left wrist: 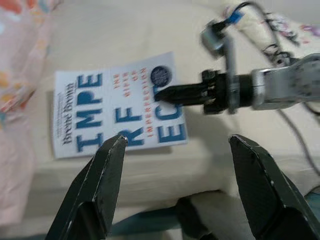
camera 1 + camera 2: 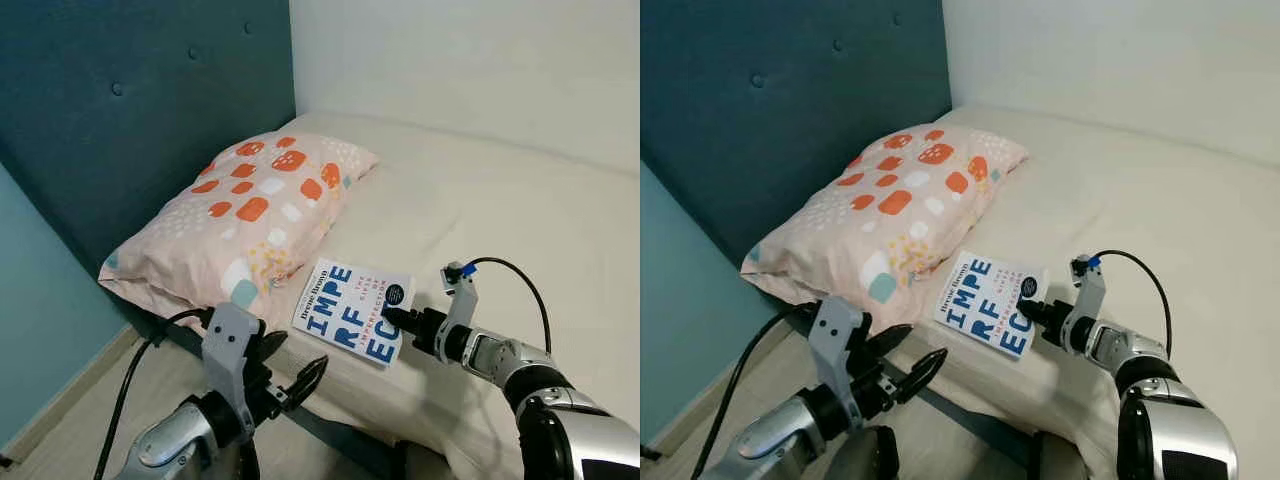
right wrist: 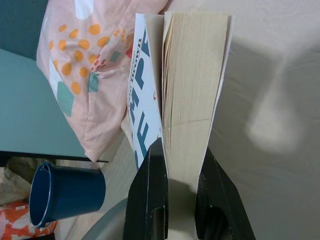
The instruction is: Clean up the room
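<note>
A white paperback book (image 2: 352, 310) with big blue letters is near the front edge of the cream bed (image 2: 500, 210), beside a pink patterned pillow (image 2: 245, 215). My right gripper (image 2: 392, 319) is shut on the book's right edge; in the right wrist view its two black fingers (image 3: 150, 190) clamp the page block (image 3: 192, 100), which looks slightly lifted. My left gripper (image 2: 295, 385) hovers open above the bed's front edge, a little left of the book (image 1: 120, 107), and in the left wrist view its fingertips (image 1: 112, 165) point at it.
A dark teal padded headboard (image 2: 130, 100) rises behind the pillow, with a lighter teal wall on the left and a white wall behind the bed. A blue bucket (image 3: 67, 192) stands on the floor beside the bed. Pale wood floor (image 2: 90, 400) lies below.
</note>
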`<state>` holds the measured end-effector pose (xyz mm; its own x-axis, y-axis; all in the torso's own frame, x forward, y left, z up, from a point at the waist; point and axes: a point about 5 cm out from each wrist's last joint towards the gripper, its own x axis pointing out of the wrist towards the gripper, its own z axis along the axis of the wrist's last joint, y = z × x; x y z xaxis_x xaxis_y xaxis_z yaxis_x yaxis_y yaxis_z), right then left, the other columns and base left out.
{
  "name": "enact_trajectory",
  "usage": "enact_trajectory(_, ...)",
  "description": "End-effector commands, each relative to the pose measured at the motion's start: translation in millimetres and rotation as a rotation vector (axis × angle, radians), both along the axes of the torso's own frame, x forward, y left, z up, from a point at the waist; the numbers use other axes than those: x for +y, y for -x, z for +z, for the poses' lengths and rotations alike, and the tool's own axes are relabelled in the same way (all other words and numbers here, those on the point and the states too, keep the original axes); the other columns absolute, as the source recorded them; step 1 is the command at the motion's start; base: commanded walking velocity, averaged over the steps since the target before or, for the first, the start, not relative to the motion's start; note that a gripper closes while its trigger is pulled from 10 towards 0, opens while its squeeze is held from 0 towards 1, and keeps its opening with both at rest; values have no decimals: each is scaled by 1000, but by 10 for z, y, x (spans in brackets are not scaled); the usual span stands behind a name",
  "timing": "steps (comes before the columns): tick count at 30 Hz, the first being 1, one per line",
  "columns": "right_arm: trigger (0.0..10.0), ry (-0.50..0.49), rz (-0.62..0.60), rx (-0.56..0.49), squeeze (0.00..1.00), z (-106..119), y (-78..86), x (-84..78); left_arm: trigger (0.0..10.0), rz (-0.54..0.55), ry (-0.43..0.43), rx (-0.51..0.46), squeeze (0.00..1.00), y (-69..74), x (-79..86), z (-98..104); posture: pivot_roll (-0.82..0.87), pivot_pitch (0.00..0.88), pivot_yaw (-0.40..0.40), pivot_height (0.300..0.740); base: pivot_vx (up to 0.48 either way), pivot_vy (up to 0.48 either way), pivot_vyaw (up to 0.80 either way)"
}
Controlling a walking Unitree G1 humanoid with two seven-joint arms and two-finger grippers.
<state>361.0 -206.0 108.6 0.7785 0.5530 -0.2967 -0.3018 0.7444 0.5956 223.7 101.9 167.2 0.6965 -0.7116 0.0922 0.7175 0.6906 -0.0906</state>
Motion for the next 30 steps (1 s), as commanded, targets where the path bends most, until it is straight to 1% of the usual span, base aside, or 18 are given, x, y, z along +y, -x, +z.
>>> enact_trajectory(1,10000,18,-12,34,0,-75,38,-23,10000,-105,-15,1,0,105,-88,8,152,270,11,577,0,0,0)
enact_trajectory(3,10000,24,-16,40,0,-92,41,-12,10000,-191,-40,-28,0,176,-191,31,152,270,11,577,0,0,0)
enact_trajectory(6,10000,25,-15,40,0,-95,42,-9,10000,-201,-33,-49,0,169,-238,60,149,269,8,577,0,0,0)
enact_trajectory(9,10000,18,-26,36,0,-84,32,-8,10000,-159,-38,-94,0,82,-240,98,146,267,8,577,0,0,0)
enact_trajectory(11,10000,18,-28,36,0,-82,31,-9,10000,-150,-39,-100,0,66,-237,104,146,267,8,577,0,0,0)
enact_trajectory(12,10000,14,-32,33,0,-74,25,-9,10000,-127,-49,-105,0,6,-196,93,143,263,10,577,0,0,0)
enact_trajectory(21,10000,5,-35,30,8,-61,17,-4,10000,-117,-78,-115,0,-24,-148,78,145,263,10,577,0,0,0)
enact_trajectory(22,10000,5,-35,30,39,-60,16,-2,10000,-117,-77,-113,0,-23,-147,76,145,263,10,577,0,0,0)
enact_trajectory(23,10000,5,-35,30,39,-60,16,-2,10000,-117,-77,-113,0,-23,-147,76,145,263,10,577,0,0,0)
enact_trajectory(24,10000,8,-37,30,435,-61,14,0,10000,-116,-79,-112,0,-21,-145,68,145,263,10,577,0,0,0)
enact_trajectory(26,10000,8,-37,30,435,-61,14,0,10000,-116,-79,-112,0,-21,-145,68,145,263,10,577,0,0,0)
enact_trajectory(27,10000,10,-40,30,804,-61,13,1,10000,-115,-81,-110,0,-19,-144,62,148,268,8,577,0,0,0)
enact_trajectory(28,10000,14,-45,30,1000,-62,10,-1,10000,-113,-81,-110,0,-19,-144,58,148,268,8,577,0,0,0)
enact_trajectory(30,10000,22,-56,28,1000,-62,7,-10,10000,-111,-81,-110,0,-19,-145,55,148,268,8,577,0,0,0)
